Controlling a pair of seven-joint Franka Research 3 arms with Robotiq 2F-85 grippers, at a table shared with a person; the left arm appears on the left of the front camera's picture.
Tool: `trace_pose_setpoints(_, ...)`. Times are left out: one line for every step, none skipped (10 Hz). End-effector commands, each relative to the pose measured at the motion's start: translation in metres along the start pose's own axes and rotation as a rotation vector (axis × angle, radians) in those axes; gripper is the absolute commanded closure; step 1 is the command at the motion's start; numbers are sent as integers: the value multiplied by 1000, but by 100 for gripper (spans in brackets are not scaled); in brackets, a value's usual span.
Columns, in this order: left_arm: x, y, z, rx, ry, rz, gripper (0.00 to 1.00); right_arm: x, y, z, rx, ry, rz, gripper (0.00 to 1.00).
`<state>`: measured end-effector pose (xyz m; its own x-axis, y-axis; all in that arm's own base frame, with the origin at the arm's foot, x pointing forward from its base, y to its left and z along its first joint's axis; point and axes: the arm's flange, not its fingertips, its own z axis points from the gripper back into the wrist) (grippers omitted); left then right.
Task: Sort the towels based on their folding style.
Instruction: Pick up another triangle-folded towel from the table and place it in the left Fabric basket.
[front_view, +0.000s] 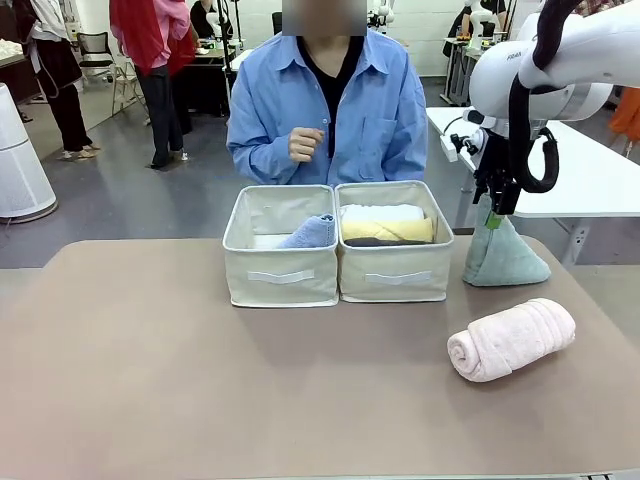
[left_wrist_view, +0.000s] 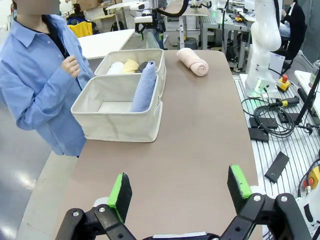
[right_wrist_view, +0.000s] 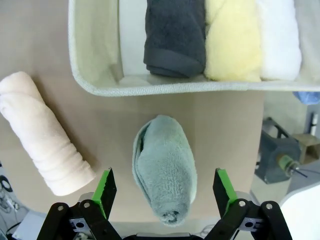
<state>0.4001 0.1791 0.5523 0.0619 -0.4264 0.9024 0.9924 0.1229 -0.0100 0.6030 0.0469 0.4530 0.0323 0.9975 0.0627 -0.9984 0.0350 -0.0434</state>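
The left gripper (left_wrist_view: 180, 190) hangs released over the table (left_wrist_view: 200, 125). Nearest, the pink rolled towel (front_view: 511, 339) lies unsorted. Behind it the right gripper (right_wrist_view: 164, 182) stands wide open over the grey-green cone towel (front_view: 503, 255), beside the right bin (front_view: 395, 275). Farther, the left bin (front_view: 280, 272) already holds the lavender-blue cone (front_view: 310, 232) and the right bin three rolls (front_view: 388, 230), so I judge two towels remain.

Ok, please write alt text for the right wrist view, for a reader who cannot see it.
The right gripper, jaws open, hangs over a grey-green cone-folded towel on the table. A pink rolled towel lies beside it, and a beige bin beyond holds a dark grey roll, a yellow roll and a white roll.
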Motion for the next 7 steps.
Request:
trace_pose_setpoints(1, -1, 0, -1, -4, -8, 0, -3, -11, -2, 17, 25, 52, 0)
trace_pose_setpoints(1, -1, 0, -1, -4, -8, 0, -3, -11, -2, 23, 17, 65, 59)
trace_pose_setpoints(1, -1, 0, -1, -4, -8, 0, -3, -11, -1, 21, 7, 67, 60)
trace_pose_setpoints(1, -1, 0, -1, -4, -8, 0, -3, -9, 2, 16, 0, 65, 100)
trace_pose_setpoints(1, -1, 0, -1, -4, -8, 0, -2, -5, 5, 7, 4, 73, 100)
trace_pose_setpoints(1, -1, 0, -1, -4, -8, 0, -2, -1, 9, -5, 13, 77, 100)
trace_pose_setpoints(1, -1, 0, -1, -4, -8, 0, -1, 4, 16, -23, 26, 79, 88)
